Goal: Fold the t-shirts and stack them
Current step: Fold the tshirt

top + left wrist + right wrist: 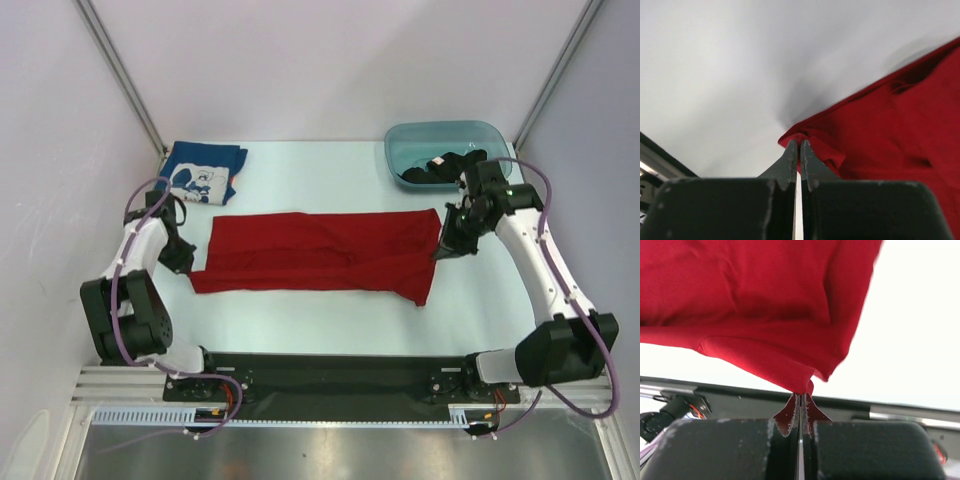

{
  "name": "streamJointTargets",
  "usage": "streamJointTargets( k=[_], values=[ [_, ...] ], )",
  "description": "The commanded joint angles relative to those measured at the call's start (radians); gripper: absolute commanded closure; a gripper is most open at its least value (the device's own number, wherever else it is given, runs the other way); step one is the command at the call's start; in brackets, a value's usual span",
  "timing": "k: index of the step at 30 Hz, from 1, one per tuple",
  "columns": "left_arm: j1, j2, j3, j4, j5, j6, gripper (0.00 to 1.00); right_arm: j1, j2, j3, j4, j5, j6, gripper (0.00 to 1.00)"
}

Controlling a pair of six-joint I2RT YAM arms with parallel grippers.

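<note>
Red tee (320, 252) spread centrally; blue tee (205, 175) folded far-left; black tee (440, 168), seemingly bunched

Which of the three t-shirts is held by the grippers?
The red t-shirt, pinched at both ends; the blue one lies apart at far left, the black one sits in the tub.

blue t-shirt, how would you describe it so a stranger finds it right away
Look at the far left corner of the table, beyond the long red t-shirt. The blue t-shirt lies folded there. It alone carries a white printed graphic.
</note>
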Motion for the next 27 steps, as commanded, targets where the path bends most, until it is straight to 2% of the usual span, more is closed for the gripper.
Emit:
streamJointTargets(
  k=[1, 6, 11, 20, 27],
  values=[
    [-0.010, 0.088, 0.111, 0.036, -0.026, 0.061, 1.00, -0.009, 0.080, 0.088, 0.044, -0.019, -0.047, 1.00],
    [-0.066, 0.223, 0.261, 0.029, -0.012, 0.088, 1.00, -0.019, 0.175, 0.178, 0.075, 0.006, -0.047, 1.00],
    [-0.103, 0.347, 0.341, 0.026, 0.009, 0.099, 1.00, -0.036, 0.277, 0.243, 0.085, 0.026, -0.064, 1.00],
    [-0.129, 0.429, 0.418, 0.020, 0.014, 0.119, 0.99, -0.070, 0.379, 0.332, 0.092, 0.044, -0.091, 1.00],
    [-0.151, 0.481, 0.456, 0.012, 0.019, 0.122, 1.00, -0.082, 0.419, 0.339, 0.107, 0.039, -0.091, 1.00]
  ],
)
